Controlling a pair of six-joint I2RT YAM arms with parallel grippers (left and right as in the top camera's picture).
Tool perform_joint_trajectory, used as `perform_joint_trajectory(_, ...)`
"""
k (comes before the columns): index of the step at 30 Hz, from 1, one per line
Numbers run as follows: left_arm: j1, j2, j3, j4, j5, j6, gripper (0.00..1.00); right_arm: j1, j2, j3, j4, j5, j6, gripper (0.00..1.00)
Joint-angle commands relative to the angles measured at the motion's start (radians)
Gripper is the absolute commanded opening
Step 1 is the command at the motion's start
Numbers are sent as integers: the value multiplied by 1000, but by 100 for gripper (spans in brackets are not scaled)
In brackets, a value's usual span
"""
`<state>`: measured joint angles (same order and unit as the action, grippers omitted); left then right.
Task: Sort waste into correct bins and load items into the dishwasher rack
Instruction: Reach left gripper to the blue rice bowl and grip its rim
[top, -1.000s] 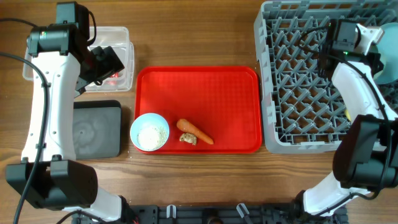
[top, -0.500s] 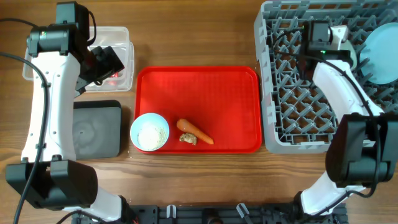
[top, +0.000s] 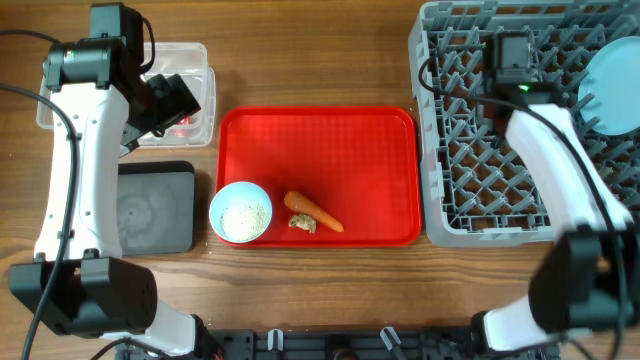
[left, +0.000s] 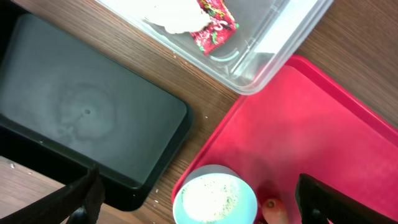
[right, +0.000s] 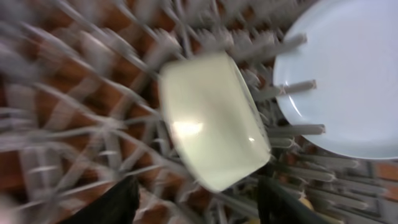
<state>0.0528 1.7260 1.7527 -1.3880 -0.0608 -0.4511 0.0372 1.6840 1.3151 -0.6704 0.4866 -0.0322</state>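
Note:
My right gripper (right: 196, 205) stands open over the grey dishwasher rack (top: 450, 150). Just above its fingers (right: 118, 202), a pale yellow cup (right: 211, 118) lies tilted among the pegs, free of the jaws. A light blue plate (right: 348, 74) stands in the rack (top: 612, 85) to the right. Hovering open by the clear tub (top: 190, 60), my left gripper (left: 199, 211) holds nothing. The tub holds the red wrapper (left: 214, 25) and the white napkin (left: 168, 12). A light blue bowl (top: 241, 211) of rice, a carrot (top: 313, 210) and a brown scrap (top: 302, 225) sit on the red tray (top: 320, 140).
The shallow black tray (top: 155, 205) lies below the clear tub, left of the red tray. The right wrist view is blurred by motion. In the overhead view the right arm's wrist hides its fingers and the cup.
The right arm has swung left across the rack, away from the plate, and its jaws have opened off the cup. The left arm has not moved.

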Motion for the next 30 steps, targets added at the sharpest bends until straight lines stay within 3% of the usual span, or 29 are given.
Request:
perform_joint_trajectory(1,-12,-9,6,-2,35,-6,100,12,-167,0,-29,-371,6,74)
perform_joint_trajectory(3,-32,-9,-5,-2,35,-6,100,12,-218,0,-55,-530,5,77)
perform_joint_trajectory(6,-70,-9,-43,-6,35,-10,100,12,-258,0,-99,-606,6,78)
perform_joint_trajectory(20,-344,-9,-356,12,33,-164,100,12,-265,0,-157,-616,7,79)
perform_joint_trajectory(25,-428,-9,-489,168,35,-198,99,12,-265,0,-157,-615,8,79)
perform_joint_trajectory(30,-492,-9,-604,331,34,-197,92,12,-265,0,-157,-615,9,79)
